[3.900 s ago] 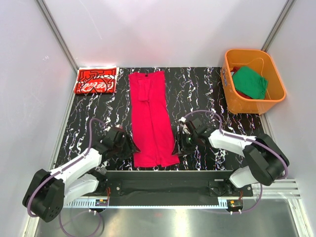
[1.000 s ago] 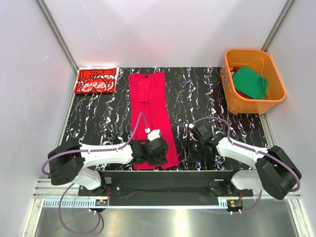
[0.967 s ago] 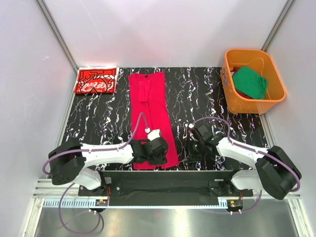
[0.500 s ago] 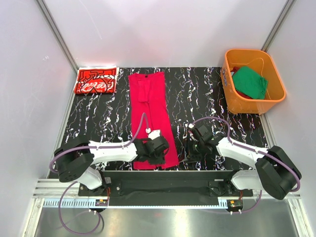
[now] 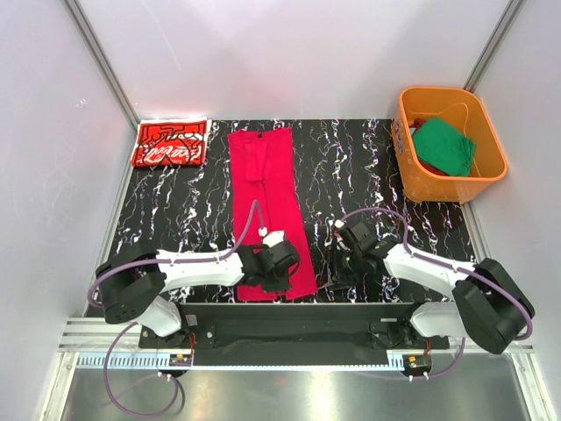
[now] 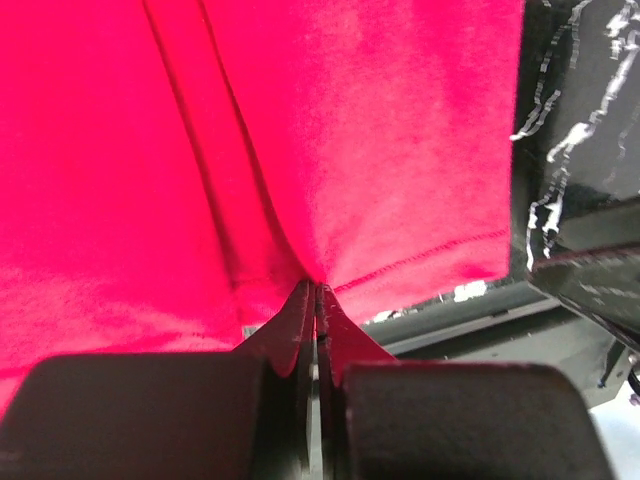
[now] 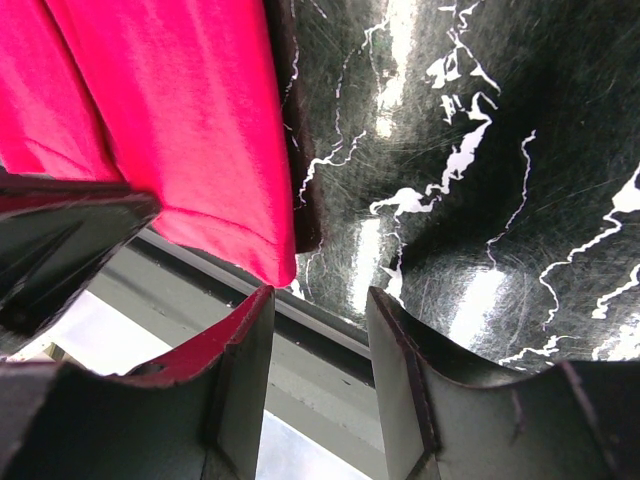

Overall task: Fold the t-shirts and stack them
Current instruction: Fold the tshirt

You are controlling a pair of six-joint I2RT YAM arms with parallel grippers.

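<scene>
Since the frame a few seconds earlier, the left arm had swung in from the bare marble at the shirt's left side, and the left gripper (image 5: 273, 272) now sat on the near hem of the crimson t-shirt (image 5: 266, 197). The right gripper (image 5: 331, 275) had also drawn back towards the near edge of the table (image 5: 359, 167), beside the shirt's near right corner.

That crimson t-shirt lay flat as a long, narrow strip down the middle of the table, collar at the far end and hem at the near edge. The left wrist view showed the left fingers pressed together with no gap, and a pucker of the red cloth just above the hem stitching ran straight into their tips, so they had hold of the shirt. The right wrist view showed the right fingers spread apart over dark marble with nothing between them. The hem corner sat just beyond the tip of one finger, though whether it touched was hard to tell.

The printed red t-shirt (image 5: 171, 142) lay folded at the far left corner of the table. The green t-shirt (image 5: 444, 147) was bundled inside the orange tub (image 5: 436, 188) at the far right.
</scene>
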